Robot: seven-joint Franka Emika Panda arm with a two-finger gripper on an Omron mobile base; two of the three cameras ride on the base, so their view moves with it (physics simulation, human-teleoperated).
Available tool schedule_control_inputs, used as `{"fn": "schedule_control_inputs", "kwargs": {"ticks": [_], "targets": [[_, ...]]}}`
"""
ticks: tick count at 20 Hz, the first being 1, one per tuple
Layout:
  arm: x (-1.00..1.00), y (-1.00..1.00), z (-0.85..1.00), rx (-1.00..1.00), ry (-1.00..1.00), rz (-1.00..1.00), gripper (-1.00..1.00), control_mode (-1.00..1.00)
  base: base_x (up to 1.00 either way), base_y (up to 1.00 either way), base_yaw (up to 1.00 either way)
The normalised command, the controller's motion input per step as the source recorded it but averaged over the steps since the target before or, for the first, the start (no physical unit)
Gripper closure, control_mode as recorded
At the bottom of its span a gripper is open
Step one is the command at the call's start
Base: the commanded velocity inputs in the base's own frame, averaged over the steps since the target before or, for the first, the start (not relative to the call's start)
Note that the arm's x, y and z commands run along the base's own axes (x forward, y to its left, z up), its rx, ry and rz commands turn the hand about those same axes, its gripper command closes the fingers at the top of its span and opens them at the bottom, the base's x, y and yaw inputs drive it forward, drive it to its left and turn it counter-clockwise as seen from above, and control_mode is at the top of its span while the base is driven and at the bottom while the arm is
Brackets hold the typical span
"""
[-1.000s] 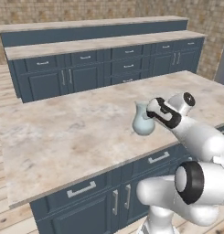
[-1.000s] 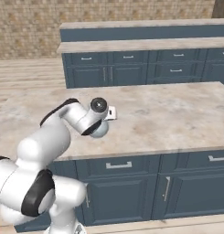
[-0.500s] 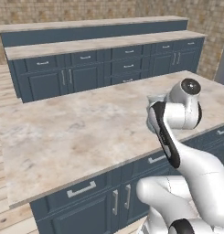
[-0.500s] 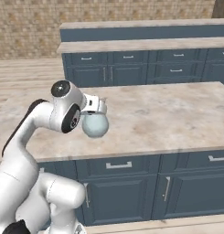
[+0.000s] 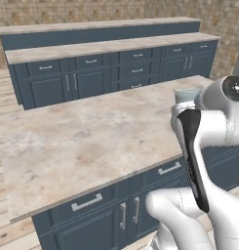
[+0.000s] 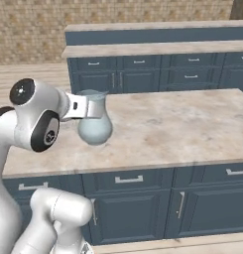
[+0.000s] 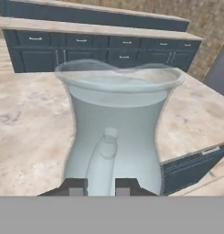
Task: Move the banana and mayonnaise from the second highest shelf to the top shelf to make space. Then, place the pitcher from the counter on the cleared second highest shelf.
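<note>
One gripper, one pitcher held off the surface.
Gripper point(image 7: 98, 187) is clamped on the handle of the pitcher point(image 6: 94, 124), which hangs upright at left of centre in the right base view, over the front of the beige surface point(image 6: 182, 129); blue cabinets point(image 6: 143, 67) run behind.

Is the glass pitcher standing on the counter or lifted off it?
Lifted. The pitcher hangs upright above the counter, its handle between the fingers.
</note>
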Motion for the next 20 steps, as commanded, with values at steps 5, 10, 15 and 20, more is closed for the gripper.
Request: {"fn": "schedule_control_inputs", "kwargs": {"ticks": [5, 10, 15, 20], "targets": [[-0.96, 0.0, 0.96, 0.0, -0.09, 0.01, 1.0, -1.0, 0.0, 0.0, 0.0], [-0.58, 0.01, 0.64, 0.0, 0.0, 0.02, 1.0, -1.0, 0.0, 0.0, 0.0], [-0.05, 0.12, 0.34, 0.0, 0.07, 0.0, 1.0, -1.0, 0.0, 0.0, 0.0], [0.0, 0.04, 0.04, 0.0, 0.03, 0.0, 1.0, 1.0, -0.1, -0.01, -0.03]]}}
